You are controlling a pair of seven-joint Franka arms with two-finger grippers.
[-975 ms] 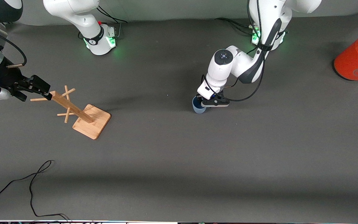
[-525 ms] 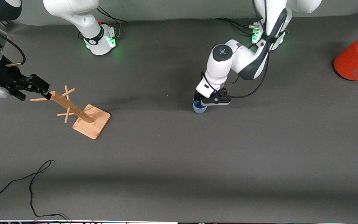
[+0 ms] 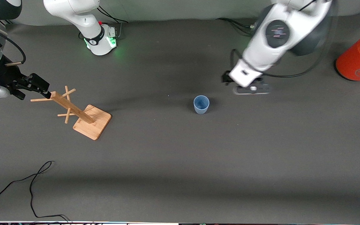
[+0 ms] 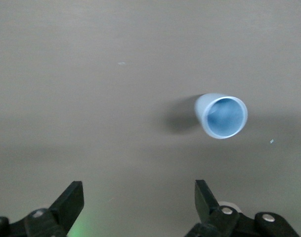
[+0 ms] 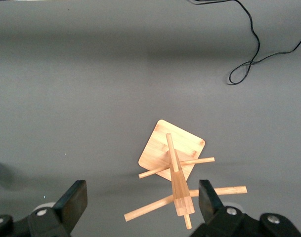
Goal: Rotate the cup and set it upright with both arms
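We find the small light-blue matte cup [image 3: 201, 104] upright, unheld; left gripper [image 3: 250, 89] above the table beside it and right gripper [image 3: 39, 89] over the wooden peg rack [image 3: 83, 114] both spread, task seemingly complete.

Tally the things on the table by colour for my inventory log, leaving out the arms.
Light blue: 1, the cup
Wood: 1, the rack
Orange-red: 1, the can
Black: 1, the cable
Total: 4

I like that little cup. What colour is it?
The cup is light blue, inside and out; the left wrist view shows it best.
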